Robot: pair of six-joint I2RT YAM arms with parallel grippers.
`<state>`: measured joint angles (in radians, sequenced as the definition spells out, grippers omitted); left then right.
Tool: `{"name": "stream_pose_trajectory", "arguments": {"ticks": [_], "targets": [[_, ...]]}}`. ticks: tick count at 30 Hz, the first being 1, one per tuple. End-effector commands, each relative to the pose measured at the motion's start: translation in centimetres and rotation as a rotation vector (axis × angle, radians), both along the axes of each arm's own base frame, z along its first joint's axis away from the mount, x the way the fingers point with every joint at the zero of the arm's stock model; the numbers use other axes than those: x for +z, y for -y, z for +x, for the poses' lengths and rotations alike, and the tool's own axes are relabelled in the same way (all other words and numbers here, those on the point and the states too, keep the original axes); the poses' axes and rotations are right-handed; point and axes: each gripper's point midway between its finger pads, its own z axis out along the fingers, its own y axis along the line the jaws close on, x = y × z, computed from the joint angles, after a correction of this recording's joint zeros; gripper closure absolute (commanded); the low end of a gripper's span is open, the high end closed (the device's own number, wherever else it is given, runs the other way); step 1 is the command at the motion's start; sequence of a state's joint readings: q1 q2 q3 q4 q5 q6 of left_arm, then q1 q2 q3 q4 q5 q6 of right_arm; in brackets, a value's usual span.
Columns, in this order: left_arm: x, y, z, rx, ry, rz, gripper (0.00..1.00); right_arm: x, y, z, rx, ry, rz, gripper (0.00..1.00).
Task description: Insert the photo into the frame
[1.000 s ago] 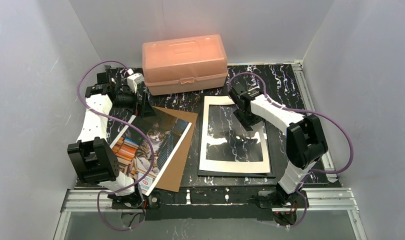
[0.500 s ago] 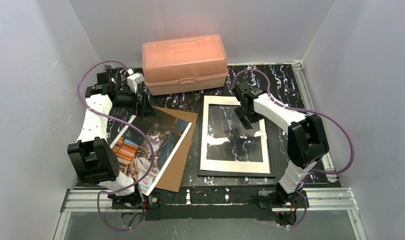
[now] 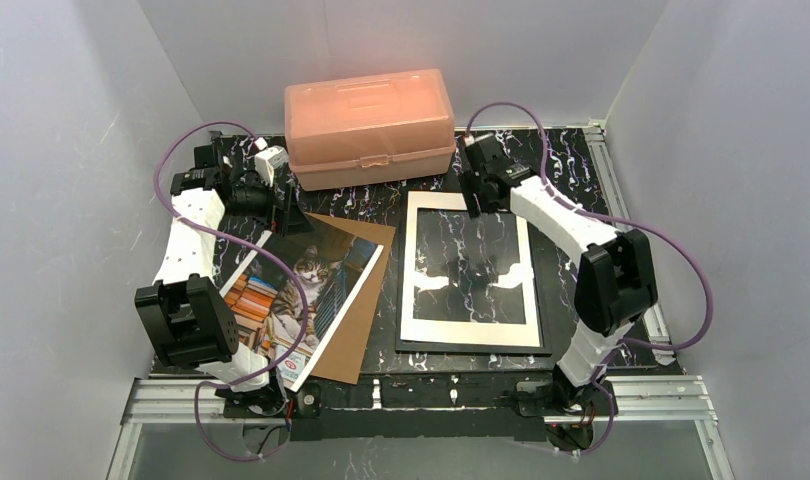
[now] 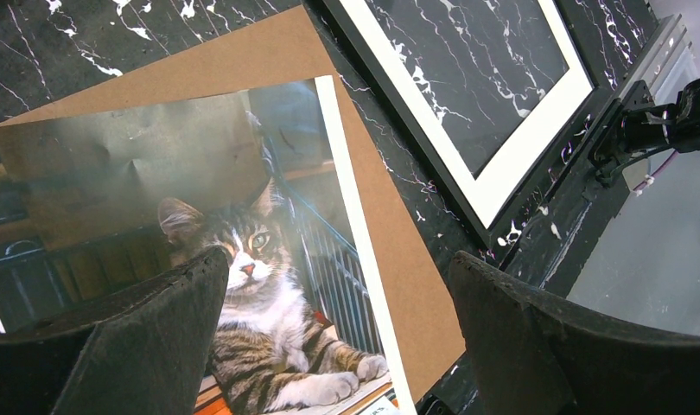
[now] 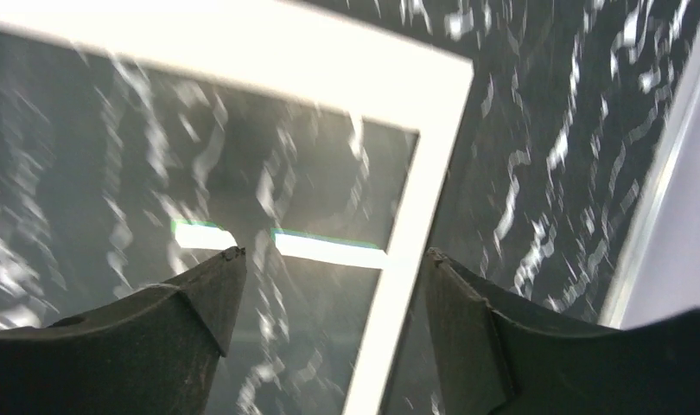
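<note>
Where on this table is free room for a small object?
Free: the far right corner of the table, between the peach box, the frame and the right edge. A narrow strip right of the frame lies under the right arm. Crowded: the left half, with photo, brown board and left arm.

Work surface: one flat table [image 3: 581,170], black with white marbled veining; pale metal rails [image 3: 661,395] run along its near and right edges. Three items rest directly on it. Peach plastic box [image 3: 369,125]: lid shut, latch facing the near side, standing at the far edge about midway across. Brown backing board [image 3: 359,310]: lying flat, left of centre, skewed so that one corner points towards the box; apart from the box. Thin black frame [image 3: 471,349]: lying flat, right of centre, long sides running near to far; just beside the board, a strip of tabletop showing between them; far edge near the box.
</note>
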<state>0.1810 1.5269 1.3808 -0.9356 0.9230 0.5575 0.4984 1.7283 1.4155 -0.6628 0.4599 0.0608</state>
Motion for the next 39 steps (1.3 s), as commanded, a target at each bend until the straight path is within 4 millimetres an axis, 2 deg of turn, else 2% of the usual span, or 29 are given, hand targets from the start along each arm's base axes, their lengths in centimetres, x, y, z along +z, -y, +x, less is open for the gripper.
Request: {"name": "stream_pose_trajectory", "arguments": {"ticks": [1,4,6,11,15,18,25,29,35,39], "targets": [[-0.4,0.2,-0.4,-0.010,-0.028,-0.010,0.02,2.7,-6.1,7.1,-0.022,0.209,0.266,0.27],[-0.7,0.2,0.0,-0.003,-0.039,-0.012,0.02,1.7,-9.1,9.4,-0.013,0.238,0.373,0.46],[-0.8,0.1,0.2,0.001,-0.041,-0.012,0.02,1.0,-10.7,10.4,0.002,0.271,0.409,0.54],[-1.3,-0.2,0.5,0.005,-0.049,0.004,0.02,0.0,-14.5,11.8,0.035,0.372,0.458,0.62],[-1.6,-0.3,0.7,0.008,-0.059,0.009,0.02,-1.0,-16.5,12.2,0.049,0.406,0.517,0.65],[-1.8,-0.4,0.8,0.008,-0.063,0.010,0.02,-2.6,-17.6,12.4,0.048,0.388,0.539,0.65],[-1.9,-0.5,1.0,0.008,-0.063,0.016,0.02,-6.0,-18.5,11.8,0.041,0.318,0.552,0.67],[-1.9,-0.4,0.9,0.008,-0.064,0.015,0.02,-7.1,-18.7,11.2,0.051,0.286,0.550,0.68],[-1.7,-0.4,1.0,0.007,-0.056,0.013,0.02,-7.6,-19.0,10.6,0.065,0.258,0.545,0.67],[-1.6,-0.4,0.9,0.006,-0.054,0.013,0.02,-8.8,-19.0,10.4,0.068,0.220,0.522,0.67]]}}
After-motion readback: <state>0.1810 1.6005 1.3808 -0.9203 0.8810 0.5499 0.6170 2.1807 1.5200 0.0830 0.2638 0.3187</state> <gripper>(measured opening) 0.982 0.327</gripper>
